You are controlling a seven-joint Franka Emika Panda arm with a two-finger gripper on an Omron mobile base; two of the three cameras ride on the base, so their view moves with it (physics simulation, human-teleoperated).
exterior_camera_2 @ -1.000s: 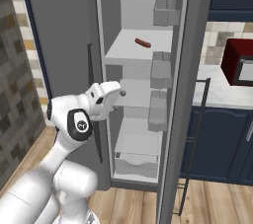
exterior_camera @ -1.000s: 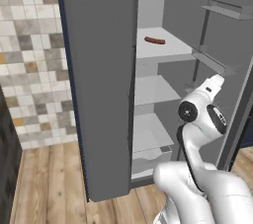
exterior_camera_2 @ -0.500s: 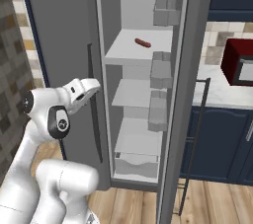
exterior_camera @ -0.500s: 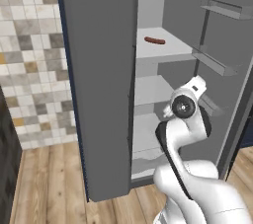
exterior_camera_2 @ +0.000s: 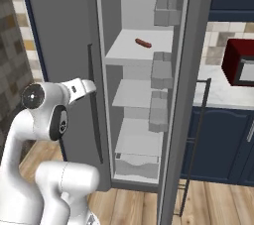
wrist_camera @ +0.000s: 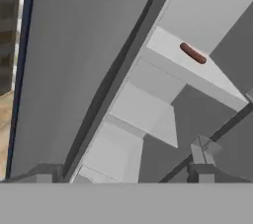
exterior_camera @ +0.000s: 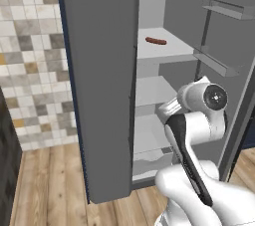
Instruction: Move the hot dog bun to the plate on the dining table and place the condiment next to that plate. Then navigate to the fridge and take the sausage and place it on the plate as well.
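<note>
Gripper (wrist_camera: 123,173) spread wide, empty, facing the open fridge (exterior_camera_2: 144,95), well short of it. Sausage (exterior_camera: 156,41) lies alone on the upper shelf (exterior_camera_2: 134,53), well apart from the gripper; door bins (exterior_camera_2: 161,73) alongside.

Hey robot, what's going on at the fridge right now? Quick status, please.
Hand open, empty, outside the fridge. Sausage lying alone on the top shelf, untouched. Right door open; closed left door close beside the arm.

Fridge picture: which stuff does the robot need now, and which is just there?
Needed:
- sausage, on the top shelf
- fridge, door open
- pincer, open and empty

Just there:
- red microwave
- blue cabinets
- tiled wall
</note>
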